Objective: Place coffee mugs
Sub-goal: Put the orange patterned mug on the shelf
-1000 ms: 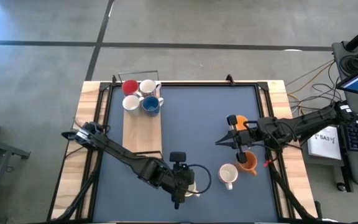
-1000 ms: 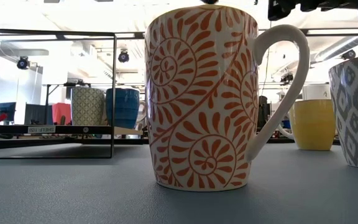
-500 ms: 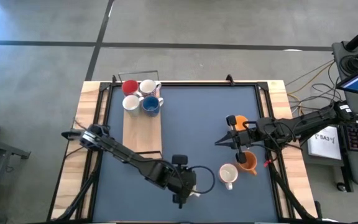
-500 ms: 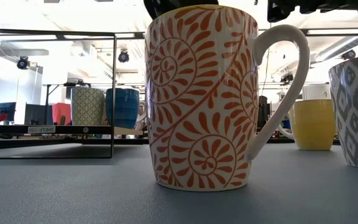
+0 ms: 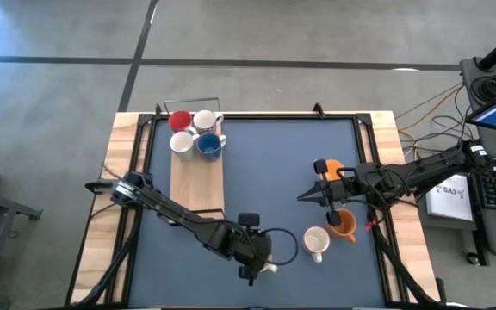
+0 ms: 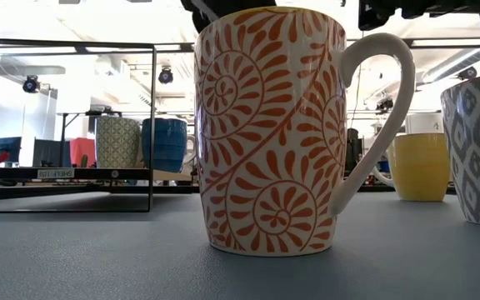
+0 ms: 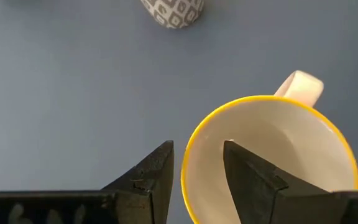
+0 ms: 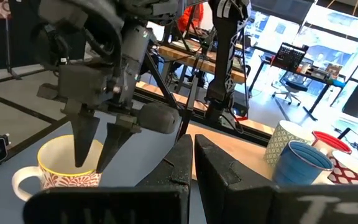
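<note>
An orange-swirl mug with a yellow rim [image 7: 272, 143] stands upright on the blue mat near the table's near edge, filling the low view [image 6: 269, 133]. My left gripper [image 7: 197, 144] is open above it, pointing down, with one finger inside the rim and one outside, a gap showing on both sides. It also shows in the high view [image 5: 254, 267] and the right wrist view [image 8: 98, 162]. My right gripper [image 5: 302, 197] waits shut over the mat's right half. Red [image 5: 180, 120], white [image 5: 205, 120], cream [image 5: 182, 142] and blue [image 5: 208, 145] mugs stand on a wooden board [image 5: 196, 185].
A grey-patterned mug [image 5: 315, 242] stands right of the left gripper. Two orange mugs [image 5: 344, 224] [image 5: 330, 168] stand by the right arm. A black wire frame [image 6: 65, 125] rises around the board at the far left. Bare mat lies in the middle.
My left gripper has come down over the orange-swirl mug, so its dark fingers now show at the mug's rim in the low view. The mug has stayed put.
</note>
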Motion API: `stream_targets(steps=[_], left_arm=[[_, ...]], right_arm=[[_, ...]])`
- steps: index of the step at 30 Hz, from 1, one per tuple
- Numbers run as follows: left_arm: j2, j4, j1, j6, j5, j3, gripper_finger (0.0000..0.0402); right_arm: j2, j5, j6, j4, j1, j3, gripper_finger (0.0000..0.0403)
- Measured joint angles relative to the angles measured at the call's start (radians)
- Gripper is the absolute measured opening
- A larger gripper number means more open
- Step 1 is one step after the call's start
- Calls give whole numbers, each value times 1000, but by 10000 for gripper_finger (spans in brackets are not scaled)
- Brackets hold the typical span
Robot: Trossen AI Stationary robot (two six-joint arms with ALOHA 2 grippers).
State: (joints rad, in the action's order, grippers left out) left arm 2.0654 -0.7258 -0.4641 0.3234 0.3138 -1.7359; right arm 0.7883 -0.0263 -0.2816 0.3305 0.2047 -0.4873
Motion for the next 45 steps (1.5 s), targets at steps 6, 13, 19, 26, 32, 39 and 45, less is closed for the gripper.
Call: stream_targets(steps=[6,13,19,26,32,39,45], left_arm=[[9,13,11,6,-29,2,121],[9,43,13,8,-37,19,92],[9,48,13,10,-54,26,43],[0,75,13,-1,-76,26,7],[-27,72,6,-37,-70,4,2],[-75,80,-9,-132,-87,-29,1],[-172,74,-13,-172,-89,-29,1]], right_arm=[[0,2,-5,-1,0,0,9],[0,2,0,-3,0,0,9],[0,1,0,-4,0,0,9],[0,1,-2,-4,0,0,9],[0,1,1,-4,0,0,9],[1,1,20,-8,0,0,9],[1,1,19,-11,0,0,9]])
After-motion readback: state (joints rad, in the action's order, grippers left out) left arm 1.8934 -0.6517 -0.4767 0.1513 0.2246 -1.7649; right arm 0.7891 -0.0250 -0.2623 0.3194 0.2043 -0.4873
